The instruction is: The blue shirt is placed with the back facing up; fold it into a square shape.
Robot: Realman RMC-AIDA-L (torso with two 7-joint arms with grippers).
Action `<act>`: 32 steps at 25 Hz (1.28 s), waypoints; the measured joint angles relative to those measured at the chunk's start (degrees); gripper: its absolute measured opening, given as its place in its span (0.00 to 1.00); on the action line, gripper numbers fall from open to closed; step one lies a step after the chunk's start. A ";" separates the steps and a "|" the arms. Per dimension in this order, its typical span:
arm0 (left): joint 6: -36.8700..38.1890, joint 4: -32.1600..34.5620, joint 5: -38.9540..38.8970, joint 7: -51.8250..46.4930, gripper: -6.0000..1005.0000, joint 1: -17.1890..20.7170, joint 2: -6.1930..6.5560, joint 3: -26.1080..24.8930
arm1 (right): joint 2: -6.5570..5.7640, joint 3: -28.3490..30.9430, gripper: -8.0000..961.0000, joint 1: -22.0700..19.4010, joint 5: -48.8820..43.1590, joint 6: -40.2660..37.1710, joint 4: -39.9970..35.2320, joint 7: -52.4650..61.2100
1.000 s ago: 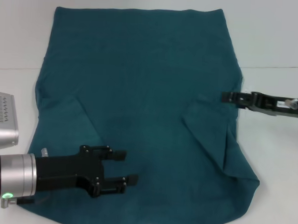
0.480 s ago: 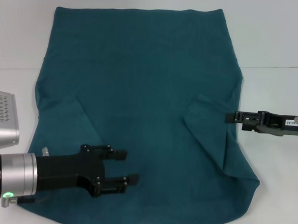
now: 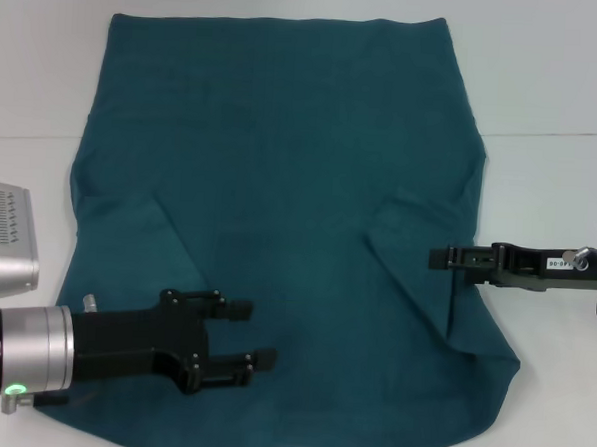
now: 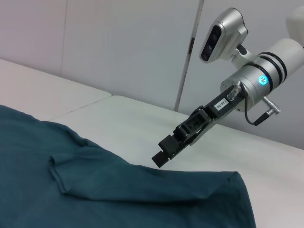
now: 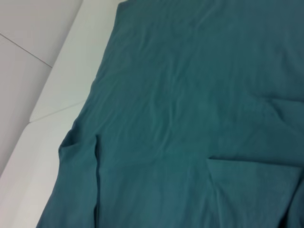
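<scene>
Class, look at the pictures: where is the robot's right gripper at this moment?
In the head view, the right gripper reaches in from the right, its tip over the blue shirt's folded-in sleeve.

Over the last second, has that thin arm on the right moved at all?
Yes. The right gripper has moved toward the robot and inward, from over the blue shirt's right edge to over its folded-in sleeve. The left gripper has stayed put.

Plain teal-blue shirt [image 3: 279, 212], white table [image 3: 566, 87]
</scene>
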 joint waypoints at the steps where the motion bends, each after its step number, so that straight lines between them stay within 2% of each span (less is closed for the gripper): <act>1: -0.27 0.00 0.06 0.01 0.70 0.06 0.02 0.00 | 0.06 -0.21 0.96 -0.08 0.00 0.36 0.09 0.01; 6: -0.39 0.00 0.08 0.02 0.70 0.06 0.03 0.00 | 0.20 -1.16 0.96 0.00 -0.02 2.62 1.55 0.04; 13: -0.44 0.00 0.08 0.02 0.70 -0.09 0.10 0.00 | 1.34 -1.67 0.96 0.69 -0.07 4.78 1.76 0.04; 21: -0.53 0.08 0.06 0.08 0.70 -0.12 0.12 -0.25 | 4.24 -1.89 0.96 2.78 0.51 6.12 1.30 -1.00; 26: -0.53 0.18 0.06 0.10 0.70 0.00 0.12 -0.41 | 5.92 -1.79 0.96 4.82 2.09 4.17 1.11 -3.70; 29: -0.57 0.28 0.06 0.11 0.70 0.20 0.12 -0.49 | 6.05 -1.72 0.96 5.26 2.96 2.43 1.03 -4.53; 32: -0.90 0.27 0.06 0.11 0.70 0.29 0.12 -0.56 | 5.62 -1.42 0.96 4.82 3.56 1.64 0.81 -4.51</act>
